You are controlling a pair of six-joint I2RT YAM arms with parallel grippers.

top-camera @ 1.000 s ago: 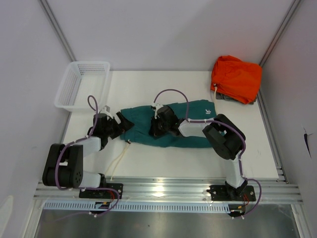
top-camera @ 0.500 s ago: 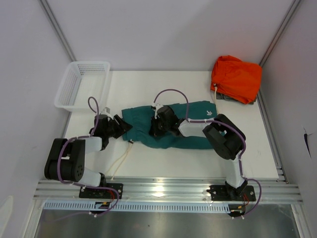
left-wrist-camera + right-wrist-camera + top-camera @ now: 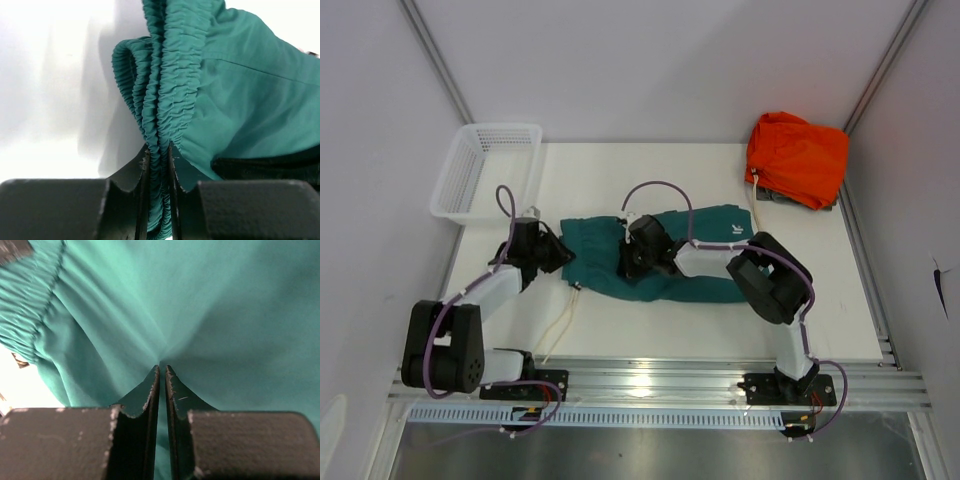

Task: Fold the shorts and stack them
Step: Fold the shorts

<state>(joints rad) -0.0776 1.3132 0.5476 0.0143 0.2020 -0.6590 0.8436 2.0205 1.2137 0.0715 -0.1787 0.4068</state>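
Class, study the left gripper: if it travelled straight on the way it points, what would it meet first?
The shorts: the left gripper pinches their gathered waistband in its jaws, so more teal fabric lies directly ahead. What lies beyond the fabric is unclear.

Plain teal-green shorts [image 3: 710, 287], their waistband [image 3: 165, 75] finely ribbed, meet the matte black left gripper [image 3: 159, 155] and the equally black right gripper [image 3: 162, 372]. A cream drawstring [image 3: 563, 322] trails just behind the left gripper across the white table [image 3: 650, 330]. Well beyond the right gripper lies a bright orange garment [image 3: 798, 158]; beyond the left, a white lattice basket [image 3: 485, 170]; purple cables [image 3: 655, 187] line both arms.
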